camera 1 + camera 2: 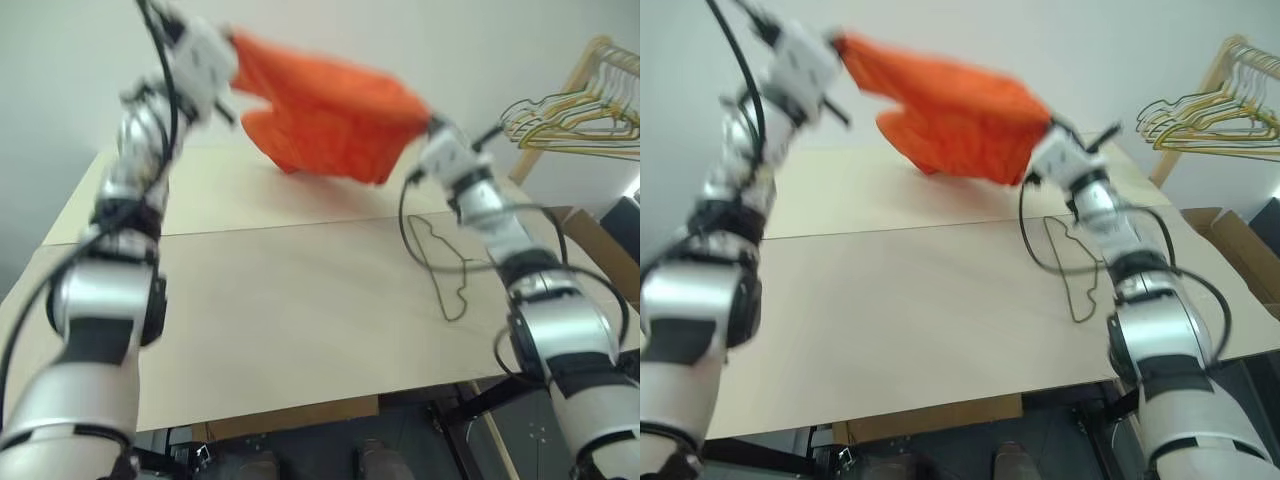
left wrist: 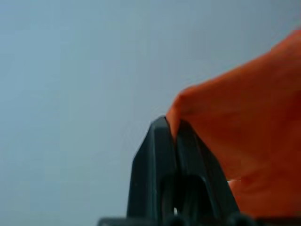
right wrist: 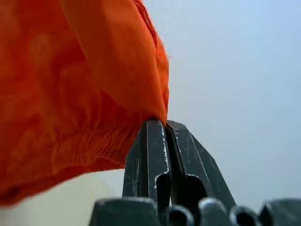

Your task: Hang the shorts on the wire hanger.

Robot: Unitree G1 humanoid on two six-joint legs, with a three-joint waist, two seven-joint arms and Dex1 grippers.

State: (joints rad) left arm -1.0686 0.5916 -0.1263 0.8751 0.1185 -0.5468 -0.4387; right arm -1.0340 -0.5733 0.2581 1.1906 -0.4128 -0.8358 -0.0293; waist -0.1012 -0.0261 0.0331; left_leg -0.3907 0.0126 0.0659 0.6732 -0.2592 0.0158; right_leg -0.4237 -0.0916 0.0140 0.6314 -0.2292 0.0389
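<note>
The bright orange shorts (image 1: 325, 115) hang stretched in the air above the far half of the table, held at both ends. My left gripper (image 1: 232, 42) is shut on the shorts' left corner, raised high; in the left wrist view its fingers (image 2: 162, 146) pinch the orange cloth (image 2: 244, 136). My right gripper (image 1: 428, 122) is shut on the right end of the gathered waistband (image 3: 89, 141). The thin dark wire hanger (image 1: 445, 262) lies flat on the table, beside my right forearm and below the shorts' right end.
The pale wooden table (image 1: 280, 300) has a seam across its middle and a front edge close to me. A wooden rack with several gold and pale wire hangers (image 1: 580, 110) stands at the far right. A cardboard box (image 1: 1240, 245) sits beside the table's right edge.
</note>
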